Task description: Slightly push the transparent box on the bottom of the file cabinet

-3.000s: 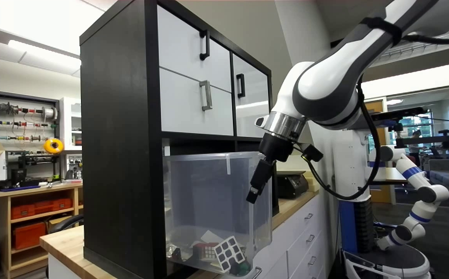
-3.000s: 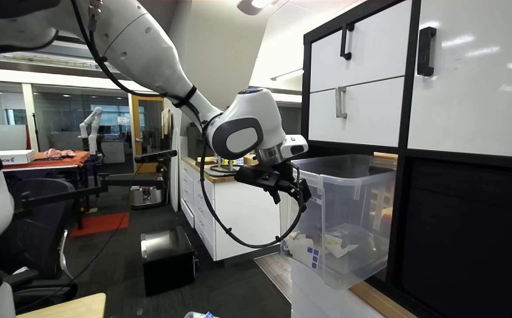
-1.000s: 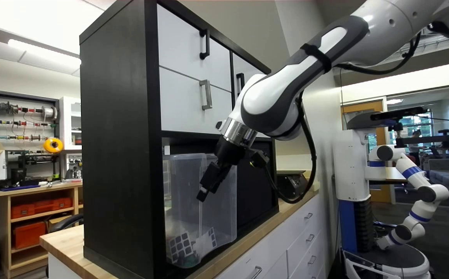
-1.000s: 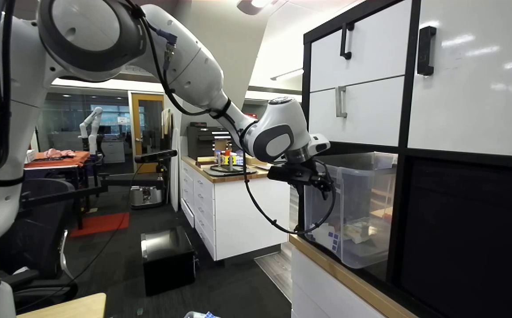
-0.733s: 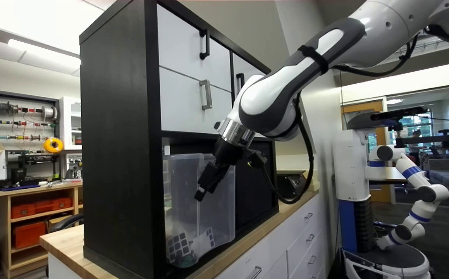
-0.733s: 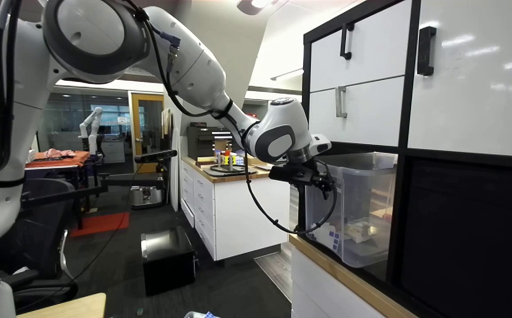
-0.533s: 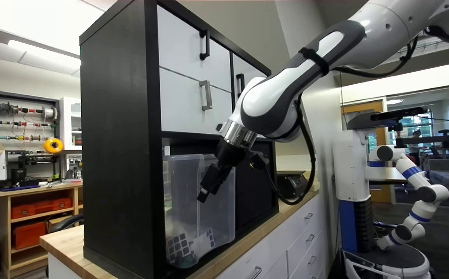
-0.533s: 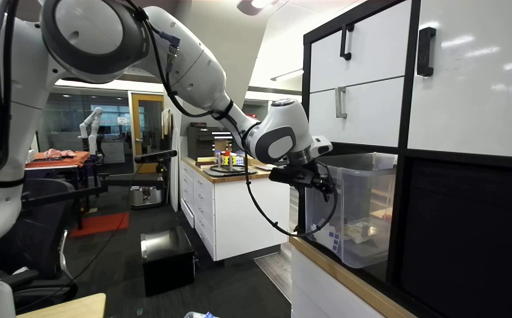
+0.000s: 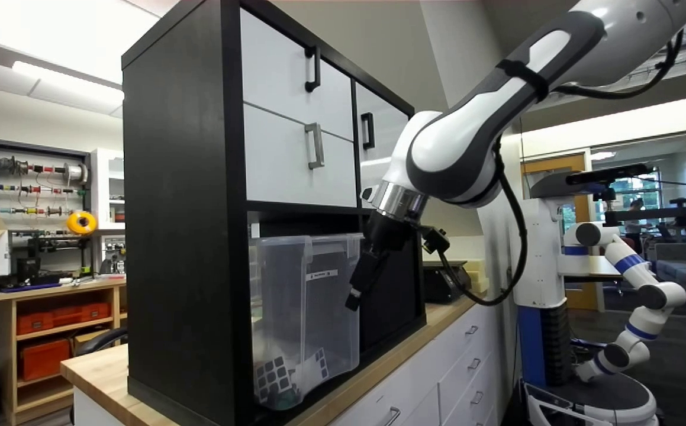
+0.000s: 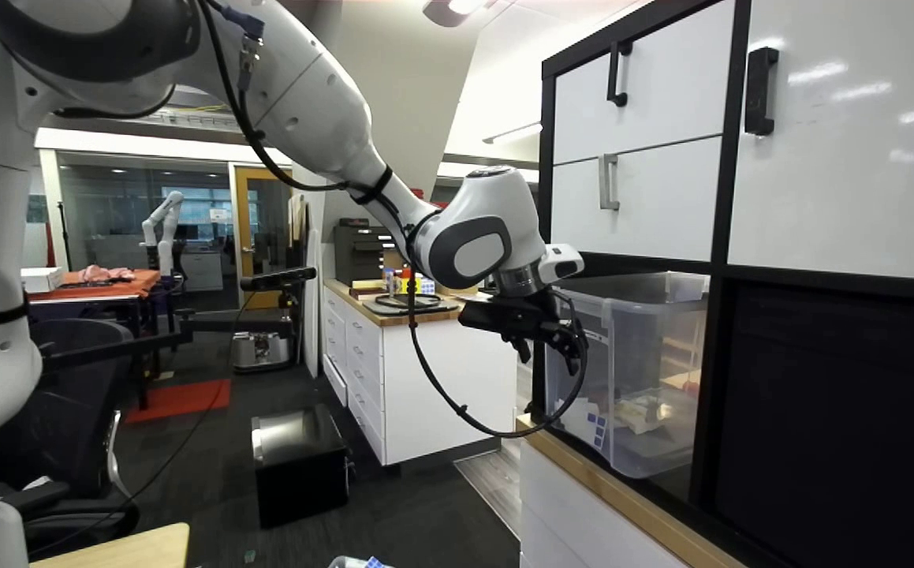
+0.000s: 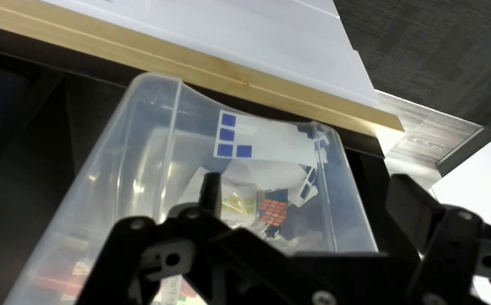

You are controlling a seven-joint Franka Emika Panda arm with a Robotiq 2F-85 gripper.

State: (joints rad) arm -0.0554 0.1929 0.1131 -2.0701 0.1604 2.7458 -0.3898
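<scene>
The transparent box (image 9: 331, 319) stands upright in the lower open compartment of the file cabinet (image 9: 177, 207), its front close to the cabinet's front frame. It also shows in an exterior view (image 10: 650, 355) and fills the middle of the wrist view (image 11: 143, 123). Patterned cubes and papers lie inside it. A small label is on its front near the rim. My gripper (image 9: 353, 300) is in front of the box, apart from it and angled downward. In the wrist view the gripper (image 11: 306, 186) has its fingers wide apart with nothing between them.
The cabinet stands on a wooden counter (image 9: 372, 381) above white drawers with metal handles (image 9: 449, 355). A dark device (image 9: 443, 283) stands on the counter past the cabinet. A loose cable (image 10: 449, 394) hangs from my wrist. Closed drawers and their handles (image 9: 314, 145) are above the compartment.
Three seconds ago the box stuck out past the counter edge; it has gone back into the compartment. In the last half second my gripper has drawn back from it, uncovering the label.
</scene>
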